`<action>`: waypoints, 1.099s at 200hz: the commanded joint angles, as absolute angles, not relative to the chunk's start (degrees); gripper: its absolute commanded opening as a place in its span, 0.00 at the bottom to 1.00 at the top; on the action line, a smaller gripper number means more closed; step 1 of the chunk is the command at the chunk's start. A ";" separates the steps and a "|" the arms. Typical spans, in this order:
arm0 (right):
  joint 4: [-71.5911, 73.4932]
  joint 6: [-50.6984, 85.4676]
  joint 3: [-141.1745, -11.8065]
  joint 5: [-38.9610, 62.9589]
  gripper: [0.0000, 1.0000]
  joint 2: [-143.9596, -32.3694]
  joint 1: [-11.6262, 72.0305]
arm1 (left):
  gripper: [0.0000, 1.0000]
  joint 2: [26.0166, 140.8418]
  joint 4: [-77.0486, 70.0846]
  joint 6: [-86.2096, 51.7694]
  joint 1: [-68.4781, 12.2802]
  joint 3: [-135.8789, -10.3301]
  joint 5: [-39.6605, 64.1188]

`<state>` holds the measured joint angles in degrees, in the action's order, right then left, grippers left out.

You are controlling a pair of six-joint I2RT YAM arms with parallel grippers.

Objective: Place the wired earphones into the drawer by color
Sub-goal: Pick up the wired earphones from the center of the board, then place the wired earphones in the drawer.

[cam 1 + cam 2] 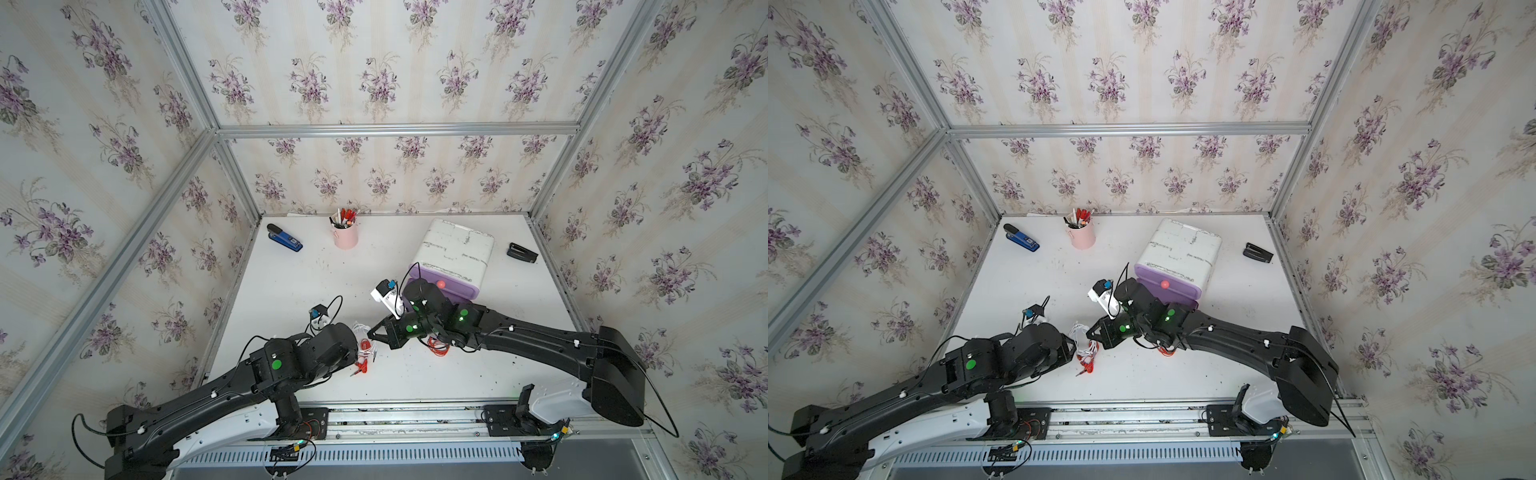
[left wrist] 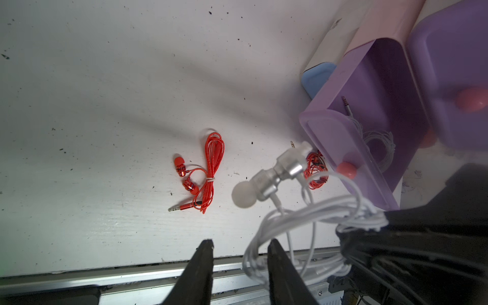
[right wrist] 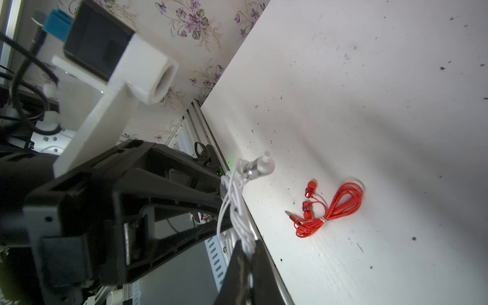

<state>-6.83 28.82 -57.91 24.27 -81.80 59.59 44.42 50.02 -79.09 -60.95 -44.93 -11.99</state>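
Handing over white earphones (image 3: 232, 208) near the table's (image 1: 316, 291) 6 o'clock side: right gripper (image 3: 249, 248) clamps the cord, left gripper (image 2: 239, 247) stands parted; lift the loop clear of its finger (image 2: 282, 269), then carry to the purple drawer (image 2: 324, 132) at 2 o'clock

No text, label, brand or number is readable anywhere.

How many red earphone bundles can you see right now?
2. One red earphone bundle lies in the open on the table; the second red bundle lies beside the front of the open purple drawer, partly hidden. Others could be hidden from view.
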 commanded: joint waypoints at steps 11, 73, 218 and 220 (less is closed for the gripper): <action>-14.91 27.05 -60.57 18.05 0.00 -80.27 58.95 | 0.64 43.44 48.35 -76.69 -60.91 -45.36 -13.00; -29.33 22.01 -64.68 5.84 0.00 -71.08 52.23 | 0.77 40.89 48.71 -73.11 -60.91 -46.31 -15.61; -30.73 14.59 -59.91 5.27 0.00 -69.15 43.36 | 0.76 41.75 46.52 -73.30 -60.85 -43.12 -16.49; -30.58 14.55 -59.82 5.25 0.00 -69.16 43.34 | 0.76 41.68 46.54 -73.41 -60.89 -43.08 -16.49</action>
